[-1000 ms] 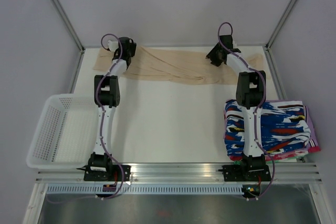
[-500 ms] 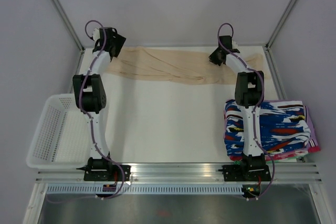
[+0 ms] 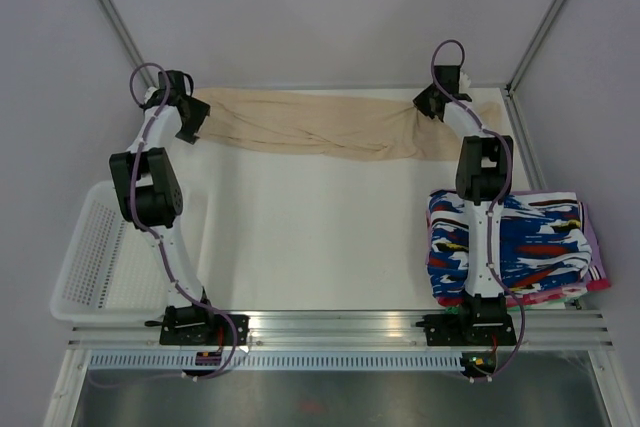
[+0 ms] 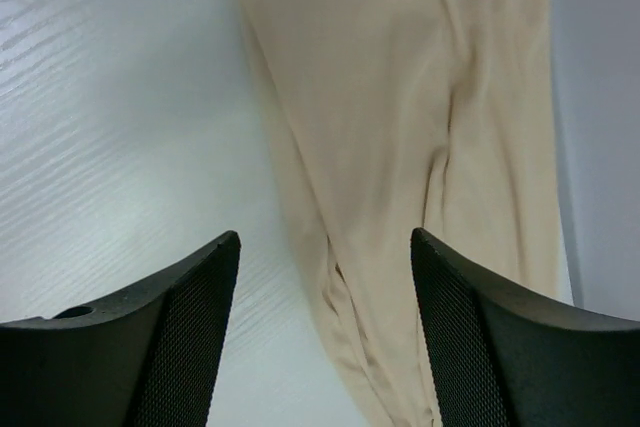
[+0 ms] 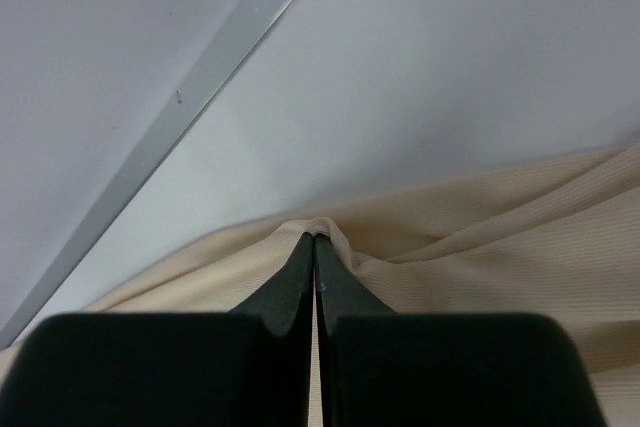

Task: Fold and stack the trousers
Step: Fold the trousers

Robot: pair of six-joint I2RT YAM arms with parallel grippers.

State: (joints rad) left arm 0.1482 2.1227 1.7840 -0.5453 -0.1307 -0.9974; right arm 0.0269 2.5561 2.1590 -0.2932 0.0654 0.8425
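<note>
The trousers [image 3: 320, 125] lay stretched in a long band along the far edge of the worktop [image 3: 320, 247]. The right claw [image 5: 315, 247] was closed and pinched a small ridge of the beige cloth at the right end. The left claw [image 4: 325, 237] stood wide above the left end and held nothing. To do the fold well, I think the left claw should come down over the edge and take all layers, so that both ends can rise together and evenly.
</note>
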